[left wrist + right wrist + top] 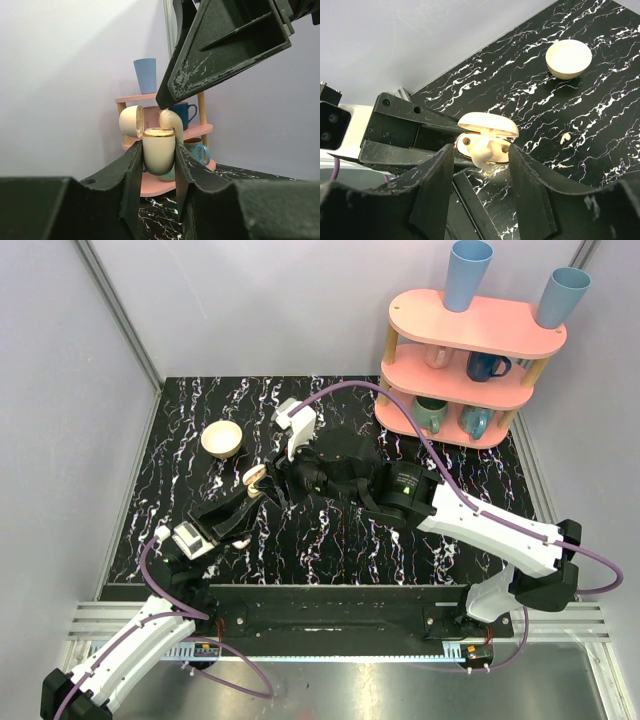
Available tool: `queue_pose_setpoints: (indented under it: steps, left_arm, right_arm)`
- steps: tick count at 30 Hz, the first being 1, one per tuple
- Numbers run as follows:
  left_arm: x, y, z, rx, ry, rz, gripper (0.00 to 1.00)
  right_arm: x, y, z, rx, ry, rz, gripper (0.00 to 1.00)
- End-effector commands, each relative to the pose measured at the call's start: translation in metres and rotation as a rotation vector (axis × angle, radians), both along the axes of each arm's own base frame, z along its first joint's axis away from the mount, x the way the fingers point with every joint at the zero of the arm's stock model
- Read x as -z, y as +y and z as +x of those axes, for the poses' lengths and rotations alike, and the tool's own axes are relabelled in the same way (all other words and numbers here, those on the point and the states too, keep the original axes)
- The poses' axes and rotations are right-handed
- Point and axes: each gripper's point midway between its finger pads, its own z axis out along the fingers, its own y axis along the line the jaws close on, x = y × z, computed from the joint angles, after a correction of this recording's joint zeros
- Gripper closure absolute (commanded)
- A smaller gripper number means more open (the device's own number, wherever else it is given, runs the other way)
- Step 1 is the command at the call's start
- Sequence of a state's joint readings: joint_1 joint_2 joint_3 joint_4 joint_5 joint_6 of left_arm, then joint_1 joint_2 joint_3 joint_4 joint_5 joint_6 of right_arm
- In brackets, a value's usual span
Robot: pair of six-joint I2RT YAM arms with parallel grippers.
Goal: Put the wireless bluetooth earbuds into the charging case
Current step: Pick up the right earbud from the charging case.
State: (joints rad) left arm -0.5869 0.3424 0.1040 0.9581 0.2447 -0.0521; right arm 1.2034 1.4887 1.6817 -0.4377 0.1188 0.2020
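Note:
My left gripper (158, 156) is shut on the cream charging case (159, 145) and holds it upright above the table, its lid (132, 121) flipped open. One cream earbud (171, 122) lies loose across the case's front edge. In the right wrist view the same earbud (482, 151) sits on the open case (465, 142). My right gripper (481, 172) is open, its fingers on either side of the earbud without touching it. A second tiny earbud (564, 138) lies on the black marble table. In the top view the case (256, 477) sits between the left gripper (250, 488) and the right gripper (285, 475).
A small white bowl (222, 438) stands on the table at the back left, and it shows in the right wrist view (568, 58). A pink three-tier rack (470, 350) with mugs and two blue cups stands at the back right. Grey walls enclose the table.

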Motion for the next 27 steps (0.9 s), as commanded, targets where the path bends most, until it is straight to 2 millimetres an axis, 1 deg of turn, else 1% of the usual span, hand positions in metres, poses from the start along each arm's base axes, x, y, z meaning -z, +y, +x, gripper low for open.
queue_pose_setpoints:
  steps: [1,6,20,21,27]
  left_arm:
    - [-0.0057,0.0029,0.0002,-0.017,-0.021,-0.015,1.0]
    - [-0.0075,0.0015,-0.0007,-0.009,-0.027,-0.013,1.0]
    - [-0.0083,0.0027,-0.0015,-0.011,-0.034,-0.02,1.0]
    - [-0.0083,0.0026,-0.0015,-0.011,-0.034,-0.02,1.0]
    - [-0.0095,0.003,-0.0026,-0.009,-0.04,-0.024,1.0]
  right_arm:
    - [-0.0196,0.0047,-0.0033,-0.014,-0.015,0.041,0.45]
    - [-0.0193,0.0051,-0.0022,-0.01,-0.018,0.036,0.47]
    - [-0.0168,0.0012,0.003,0.02,-0.019,0.007,0.47]
    - [-0.0134,0.002,0.0038,0.023,-0.015,-0.002,0.47]
    - [-0.0107,0.0023,0.0051,0.029,-0.012,-0.015,0.48]
